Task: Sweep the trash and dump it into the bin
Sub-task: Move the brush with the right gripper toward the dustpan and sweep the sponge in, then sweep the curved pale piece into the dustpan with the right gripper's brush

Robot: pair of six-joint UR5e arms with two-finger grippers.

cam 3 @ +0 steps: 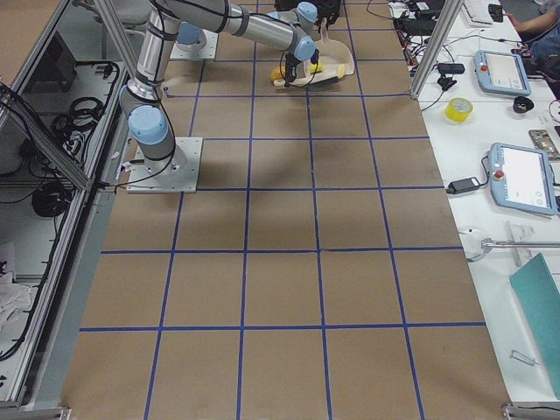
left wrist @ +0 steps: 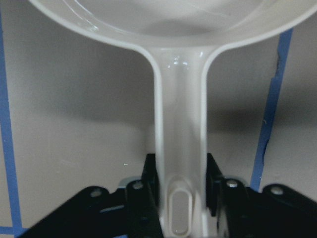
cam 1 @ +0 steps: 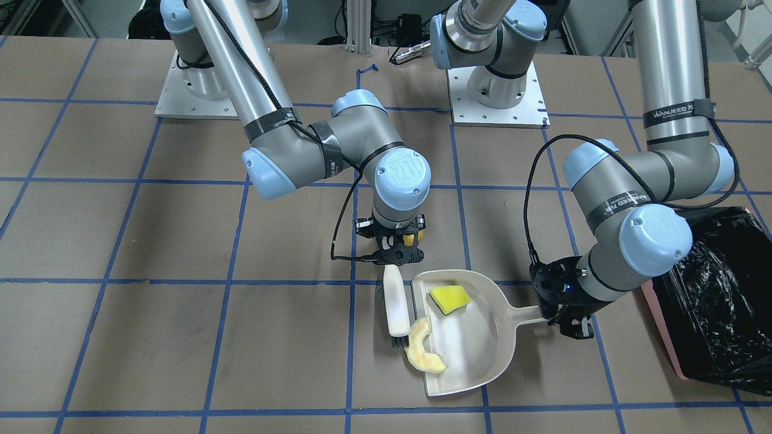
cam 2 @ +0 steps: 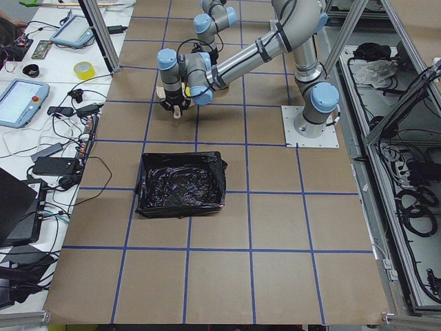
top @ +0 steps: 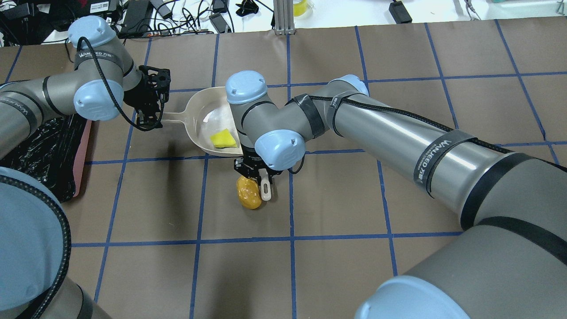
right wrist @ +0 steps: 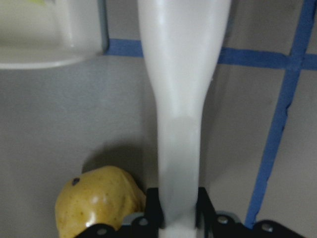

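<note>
My left gripper (cam 1: 564,313) is shut on the handle of the beige dustpan (cam 1: 476,349), which is tilted with its handle raised off the table; the wrist view shows the fingers (left wrist: 151,191) clamping the handle (left wrist: 181,124). The yellow wedge (cam 1: 450,298) lies inside the pan, and the pale crescent slice (cam 1: 422,349) lies across its open lip. My right gripper (cam 1: 395,253) is shut on the white brush (cam 1: 396,301), whose bristles touch the crescent. The orange-brown lump (top: 248,193) lies on the table beside the right gripper, outside the pan. The pink bin (cam 1: 711,301) with its black bag stands beyond the left arm.
The table is brown paper with a grid of blue tape lines. The two arm bases (cam 1: 497,102) stand at the robot's side of the table. The bin also shows in the overhead view (top: 44,150), partly hidden by the left arm. Cables and devices lie beyond the table's far edge.
</note>
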